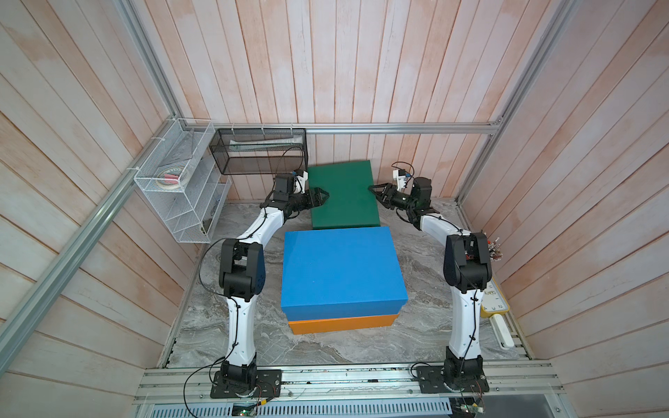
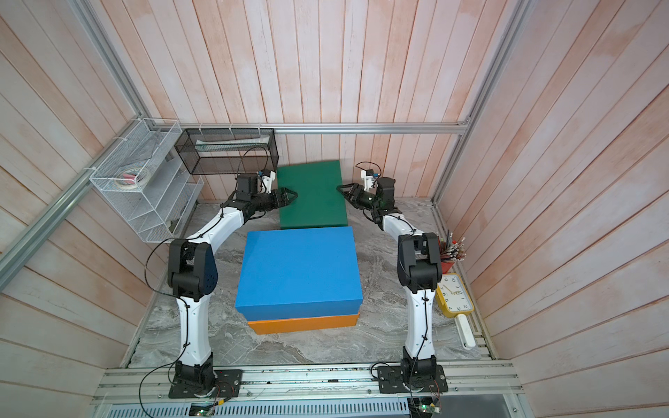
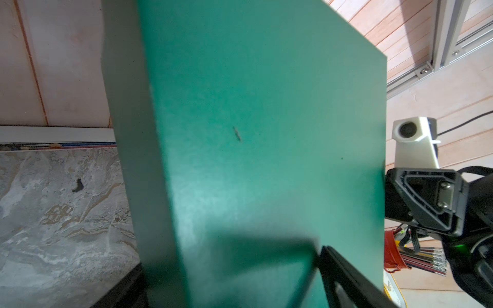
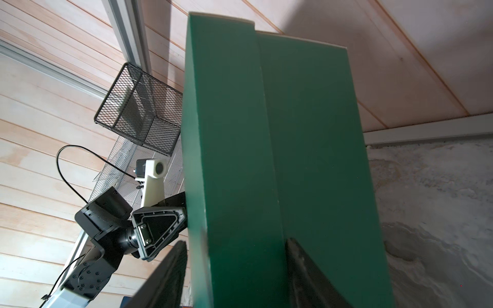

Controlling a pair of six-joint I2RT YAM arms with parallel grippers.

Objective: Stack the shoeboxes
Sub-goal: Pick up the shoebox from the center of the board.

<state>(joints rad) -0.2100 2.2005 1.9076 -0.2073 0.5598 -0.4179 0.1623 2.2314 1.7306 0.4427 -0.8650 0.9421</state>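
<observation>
Green shoebox (image 1: 342, 188), twelve o'clock: pinched by right hand (image 1: 374, 195), straddled by wide-spread left hand (image 1: 325, 198), grip unclear; to be lifted level.

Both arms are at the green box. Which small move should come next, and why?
Probably raise the green shoebox with both arms together. The left gripper and right gripper seem to clamp its opposite sides behind the stack, where the blue shoebox sits on the orange shoebox; it must clear the blue lid before moving onto it.
</observation>
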